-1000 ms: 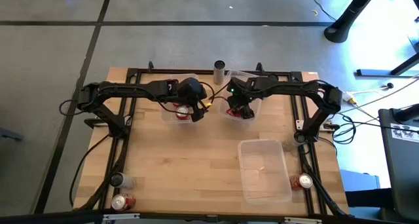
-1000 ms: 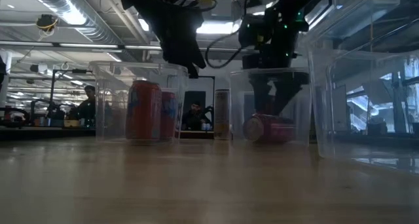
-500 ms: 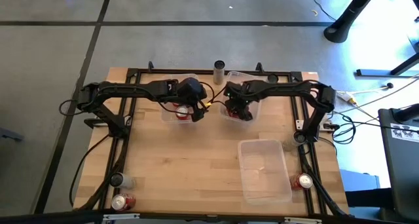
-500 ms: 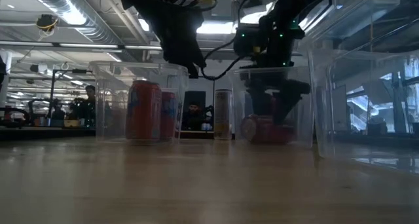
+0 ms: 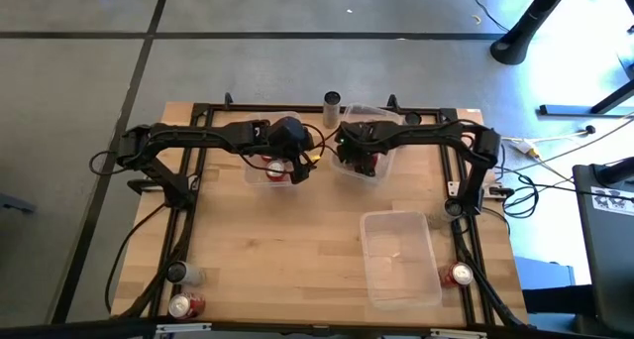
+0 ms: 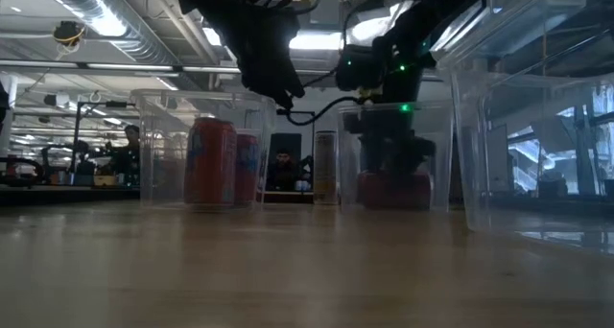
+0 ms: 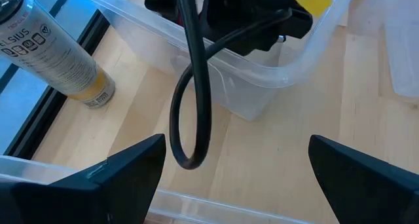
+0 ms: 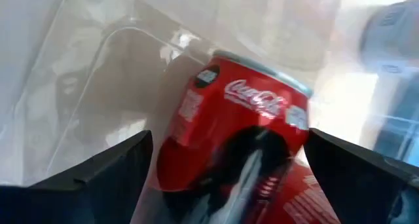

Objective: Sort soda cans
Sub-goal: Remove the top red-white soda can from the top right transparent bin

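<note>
Right wrist view: right end effector [image 8: 226, 185] gaping over red can [image 8: 239, 129].

Three clear bins stand on the worktop: two small bins [image 5: 269, 169] [image 5: 362, 161] toward 12 o'clock and one large bin [image 5: 399, 257] toward 5 o'clock. Loose cans include a tall can [image 5: 332, 104] at 12 o'clock, two cans [image 5: 176, 272] [image 5: 181, 306] at 7 o'clock, one can [image 5: 460, 275] at 5 o'clock.
</note>
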Motion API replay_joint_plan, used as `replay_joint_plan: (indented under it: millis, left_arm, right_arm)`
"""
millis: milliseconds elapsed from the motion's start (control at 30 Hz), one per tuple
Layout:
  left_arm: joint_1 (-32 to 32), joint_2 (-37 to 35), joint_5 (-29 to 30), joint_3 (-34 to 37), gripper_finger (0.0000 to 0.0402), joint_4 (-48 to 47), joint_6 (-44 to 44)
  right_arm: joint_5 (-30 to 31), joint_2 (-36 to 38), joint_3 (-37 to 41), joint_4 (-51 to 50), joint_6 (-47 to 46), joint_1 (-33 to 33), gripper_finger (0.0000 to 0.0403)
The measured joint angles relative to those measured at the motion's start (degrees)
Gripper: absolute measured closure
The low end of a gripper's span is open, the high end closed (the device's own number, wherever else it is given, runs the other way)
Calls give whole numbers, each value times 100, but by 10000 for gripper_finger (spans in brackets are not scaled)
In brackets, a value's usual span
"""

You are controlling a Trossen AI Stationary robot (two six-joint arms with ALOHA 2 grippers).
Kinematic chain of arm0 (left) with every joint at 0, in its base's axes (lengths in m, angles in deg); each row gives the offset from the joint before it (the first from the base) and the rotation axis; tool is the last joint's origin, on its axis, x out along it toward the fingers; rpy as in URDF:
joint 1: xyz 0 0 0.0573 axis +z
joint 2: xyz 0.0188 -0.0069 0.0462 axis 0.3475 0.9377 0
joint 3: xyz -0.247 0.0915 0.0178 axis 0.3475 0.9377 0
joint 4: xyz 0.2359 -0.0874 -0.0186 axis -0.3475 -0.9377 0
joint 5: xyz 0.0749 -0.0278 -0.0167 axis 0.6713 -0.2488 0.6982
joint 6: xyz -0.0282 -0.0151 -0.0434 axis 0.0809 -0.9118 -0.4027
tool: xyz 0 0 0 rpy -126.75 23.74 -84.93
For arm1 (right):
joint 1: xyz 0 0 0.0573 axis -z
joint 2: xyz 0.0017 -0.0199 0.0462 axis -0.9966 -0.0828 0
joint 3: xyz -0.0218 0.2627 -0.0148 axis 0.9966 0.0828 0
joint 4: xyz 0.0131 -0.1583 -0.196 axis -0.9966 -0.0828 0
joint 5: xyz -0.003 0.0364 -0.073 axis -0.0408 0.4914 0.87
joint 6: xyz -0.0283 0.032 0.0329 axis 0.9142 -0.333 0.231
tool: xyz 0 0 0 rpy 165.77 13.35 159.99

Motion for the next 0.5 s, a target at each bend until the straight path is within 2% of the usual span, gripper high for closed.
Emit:
replay_joint_plan:
  millis: [233, 333, 500]
  left_arm:
    - [0, 0, 0, -2, 39, -2, -26]
    - [0, 0, 0, -2, 39, -2, -33]
    - [0, 0, 0, -2, 39, 0, -35]
  right_arm:
    - [342, -315, -7, -48, -242, -7, 10]
    - [243, -413, -11, -35, -604, -7, 10]
    - [7, -416, -11, -39, -684, -4, 19]
